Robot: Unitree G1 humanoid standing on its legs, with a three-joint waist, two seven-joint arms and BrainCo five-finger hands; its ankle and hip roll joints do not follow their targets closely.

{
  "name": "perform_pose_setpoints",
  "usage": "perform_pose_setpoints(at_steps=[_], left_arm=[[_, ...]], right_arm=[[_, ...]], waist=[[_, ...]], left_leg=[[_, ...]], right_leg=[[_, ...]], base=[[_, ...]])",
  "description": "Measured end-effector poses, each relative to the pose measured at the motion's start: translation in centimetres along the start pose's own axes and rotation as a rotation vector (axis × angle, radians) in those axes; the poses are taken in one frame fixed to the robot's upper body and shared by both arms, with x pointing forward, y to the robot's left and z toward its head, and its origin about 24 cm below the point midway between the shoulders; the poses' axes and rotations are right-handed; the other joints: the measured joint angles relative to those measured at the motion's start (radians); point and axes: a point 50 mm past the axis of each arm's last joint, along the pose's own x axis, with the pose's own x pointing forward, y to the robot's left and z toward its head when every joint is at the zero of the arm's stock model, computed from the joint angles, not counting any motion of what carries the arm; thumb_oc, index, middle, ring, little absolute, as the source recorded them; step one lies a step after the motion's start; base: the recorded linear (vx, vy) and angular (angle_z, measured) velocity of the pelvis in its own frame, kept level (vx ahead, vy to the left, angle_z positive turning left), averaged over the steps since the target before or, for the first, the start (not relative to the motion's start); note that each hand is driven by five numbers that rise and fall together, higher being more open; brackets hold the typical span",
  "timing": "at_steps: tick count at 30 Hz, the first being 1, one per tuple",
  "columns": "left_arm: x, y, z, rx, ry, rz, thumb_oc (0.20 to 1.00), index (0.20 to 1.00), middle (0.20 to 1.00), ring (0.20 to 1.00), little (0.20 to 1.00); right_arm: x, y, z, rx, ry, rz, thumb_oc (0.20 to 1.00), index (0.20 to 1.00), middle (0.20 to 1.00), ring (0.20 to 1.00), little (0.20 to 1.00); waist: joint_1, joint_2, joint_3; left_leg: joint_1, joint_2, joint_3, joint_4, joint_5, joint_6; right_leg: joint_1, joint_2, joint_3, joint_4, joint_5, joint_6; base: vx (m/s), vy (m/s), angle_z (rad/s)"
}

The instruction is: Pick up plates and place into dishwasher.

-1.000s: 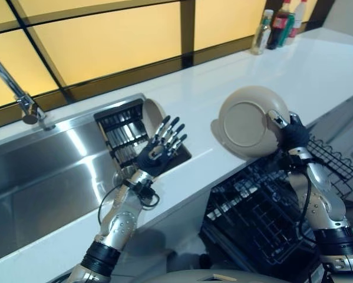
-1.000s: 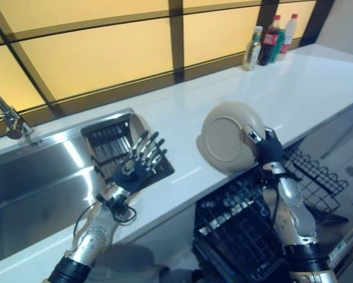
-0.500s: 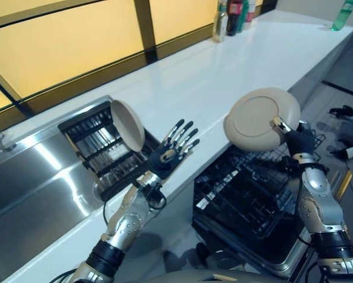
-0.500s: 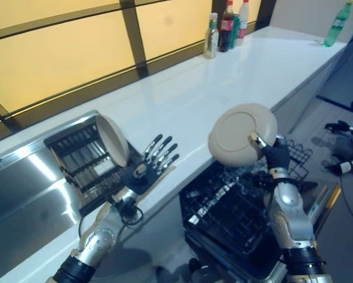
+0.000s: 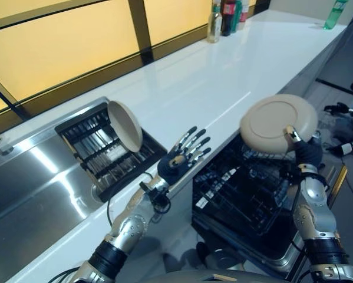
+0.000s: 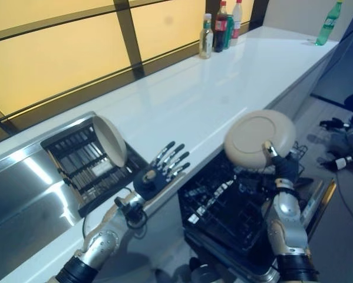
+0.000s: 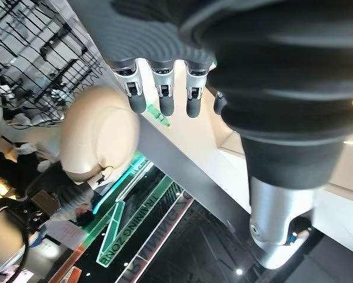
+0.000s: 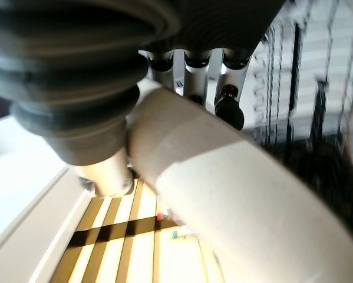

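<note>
A beige plate (image 5: 277, 123) is held at a tilt above the black dishwasher rack (image 5: 247, 194), its underside toward me. My right hand (image 5: 304, 151) is shut on its lower right rim, thumb across the underside; the right wrist view shows that plate's rim (image 8: 235, 194) pinched under the fingers. A second beige plate (image 5: 125, 125) stands upright in the black dish rack (image 5: 99, 150) by the sink. My left hand (image 5: 179, 162) hovers open, fingers spread, over the counter's front edge, holding nothing. In the left wrist view its fingers (image 7: 159, 94) are straight, with the held plate (image 7: 99, 138) beyond.
A white counter (image 5: 223, 76) runs back to several bottles (image 5: 223, 12) by the window; a green bottle (image 5: 333, 13) stands at the far corner. A steel sink (image 5: 29, 188) lies at the left. Items lie on the floor (image 5: 341, 127) at right.
My right hand has carried the plate to the right and lower over the dishwasher rack, tipping it flatter. My left hand has drifted slightly right, still open.
</note>
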Motion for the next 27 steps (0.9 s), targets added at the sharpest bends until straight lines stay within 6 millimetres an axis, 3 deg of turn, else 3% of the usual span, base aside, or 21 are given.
perform_pose_setpoints(at_steps=[8,16,27], left_arm=[[-0.2,0.1,0.1,0.008,0.026,-0.004,1.0,1.0,1.0,1.0,1.0],[-0.2,0.3,0.3,0.013,0.032,-0.005,1.0,1.0,1.0,1.0,1.0],[-0.3,0.2,0.0,0.001,0.093,-0.035,1.0,1.0,1.0,1.0,1.0]], right_arm=[[0.0,-3.9,-4.8,-0.204,0.251,-0.11,0.2,0.2,0.2,0.2,0.2],[-0.2,-5.2,-5.9,-0.245,0.311,-0.154,0.2,0.2,0.2,0.2,0.2],[0.2,-6.3,-5.7,-0.38,0.357,0.018,0.2,0.2,0.2,0.2,0.2]], waist=[[0.004,-0.003,0.006],[0.01,-0.005,0.018],[0.034,-0.015,0.037]], left_leg=[[-0.003,-0.001,-0.016,0.0,0.002,0.002],[-0.021,-0.008,-0.041,0.033,-0.006,0.011],[-0.047,-0.014,-0.075,0.083,-0.021,0.018]], right_leg=[[0.004,-0.006,-0.015,0.001,-0.003,0.0],[-0.002,-0.018,-0.037,0.03,-0.018,0.006],[-0.005,-0.035,-0.067,0.068,-0.037,0.009]], base=[[0.02,-0.037,0.06],[0.02,-0.019,0.1],[0.02,-0.05,0.09]])
